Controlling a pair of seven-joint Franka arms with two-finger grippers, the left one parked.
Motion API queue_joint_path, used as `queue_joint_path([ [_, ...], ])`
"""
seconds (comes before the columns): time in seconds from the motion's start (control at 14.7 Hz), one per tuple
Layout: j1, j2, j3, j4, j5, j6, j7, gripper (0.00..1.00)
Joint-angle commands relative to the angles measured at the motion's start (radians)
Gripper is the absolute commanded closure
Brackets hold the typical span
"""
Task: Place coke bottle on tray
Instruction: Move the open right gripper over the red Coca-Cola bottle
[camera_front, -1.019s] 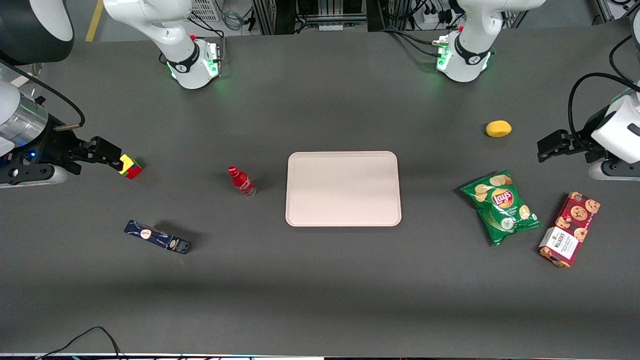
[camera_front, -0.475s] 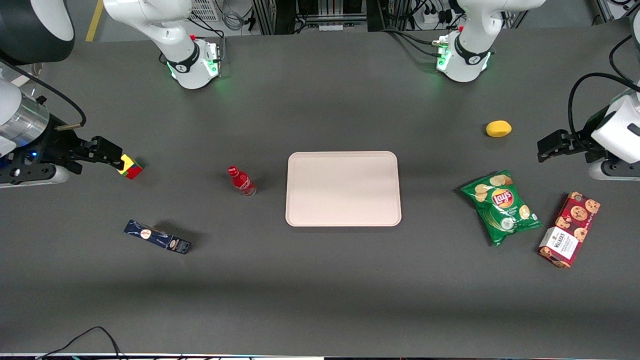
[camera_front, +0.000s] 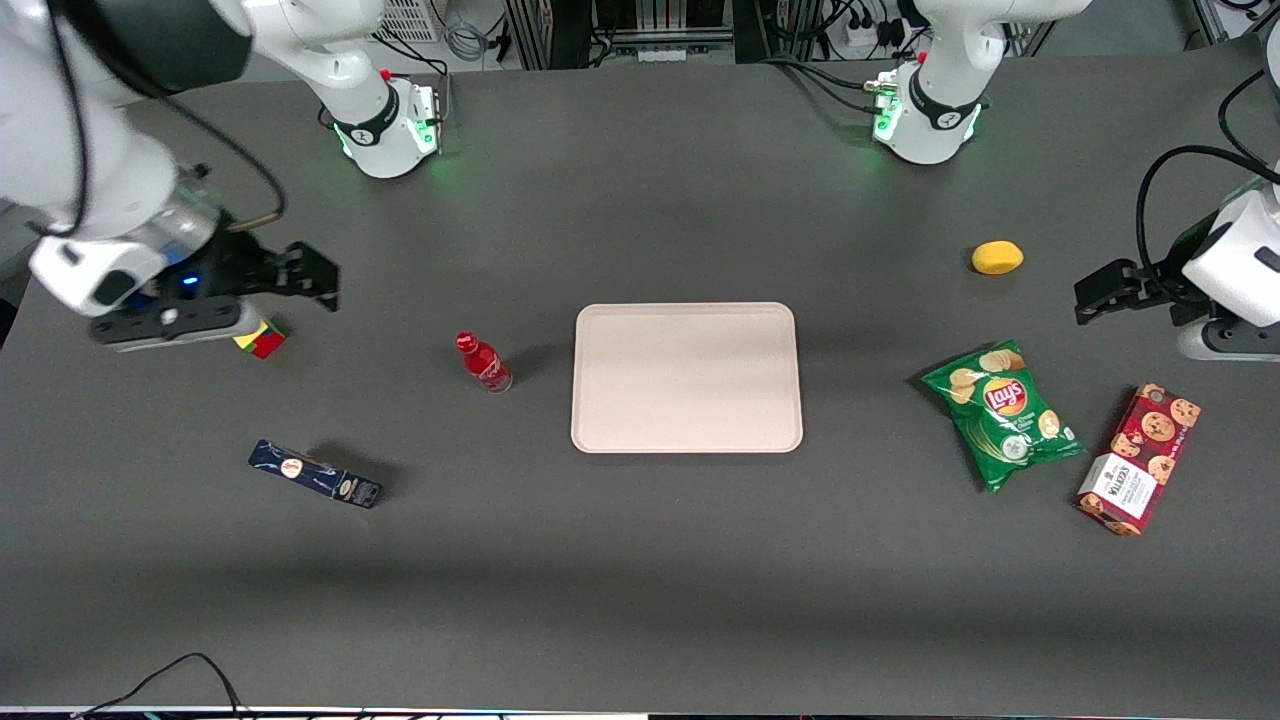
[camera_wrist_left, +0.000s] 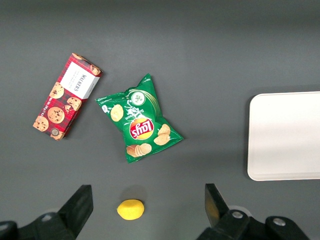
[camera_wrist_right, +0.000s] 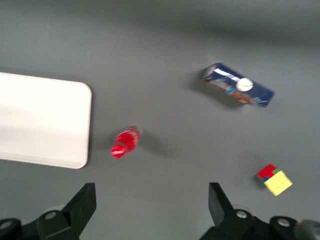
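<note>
The gripper (camera_front: 318, 278) hung with its fingers (camera_wrist_right: 86, 200) spread wide and nothing between them, raised above the table (camera_front: 640, 560) at the working arm's end, over the colour-cube puzzle (camera_front: 260, 338). The wrist reached level out from the white forearm, pointing toward the coke bottle (camera_front: 484, 362). That bottle stood upright on the table just beside the tray (camera_front: 686, 377), not touching it.

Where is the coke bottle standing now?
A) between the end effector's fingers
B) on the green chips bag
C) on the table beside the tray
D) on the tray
C: the coke bottle stands on the dark table just beside the tray, apart from the open end effector.
</note>
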Motion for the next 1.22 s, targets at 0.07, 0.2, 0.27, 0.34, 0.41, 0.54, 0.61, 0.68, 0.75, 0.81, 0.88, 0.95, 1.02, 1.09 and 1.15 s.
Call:
queue_joint_path([
  [0.07, 0.209, -0.009, -0.085, -0.002, -0.004, -0.022, 0.129, 0.00],
  [0.2, 0.227, -0.005, -0.080, -0.005, -0.002, -0.022, 0.157, 0.00],
  [0.27, 0.227, -0.005, -0.077, -0.023, -0.001, -0.037, 0.147, 0.00],
  [0.34, 0.227, -0.007, -0.076, -0.057, -0.001, -0.037, 0.143, 0.00],
  [0.41, 0.227, -0.015, -0.076, -0.101, 0.001, -0.022, 0.143, 0.00],
  [0.54, 0.225, -0.065, -0.074, -0.234, 0.001, 0.082, 0.142, 0.00],
  [0.61, 0.225, -0.093, -0.074, -0.303, 0.001, 0.149, 0.146, 0.00],
  [0.68, 0.227, -0.107, -0.074, -0.351, 0.001, 0.195, 0.156, 0.00],
  [0.75, 0.227, -0.110, -0.074, -0.379, 0.008, 0.225, 0.157, 0.00],
  [0.81, 0.227, -0.110, -0.074, -0.408, 0.028, 0.252, 0.157, 0.00],
  [0.88, 0.227, -0.114, -0.074, -0.454, 0.037, 0.296, 0.156, 0.00],
  [0.95, 0.227, -0.120, -0.071, -0.503, 0.036, 0.353, 0.153, 0.00],
  [1.02, 0.227, -0.122, -0.065, -0.555, 0.036, 0.420, 0.153, 0.00],
  [1.09, 0.227, -0.122, -0.065, -0.595, 0.036, 0.468, 0.153, 0.00],
  [1.15, 0.227, -0.119, -0.065, -0.624, 0.034, 0.502, 0.151, 0.00],
])
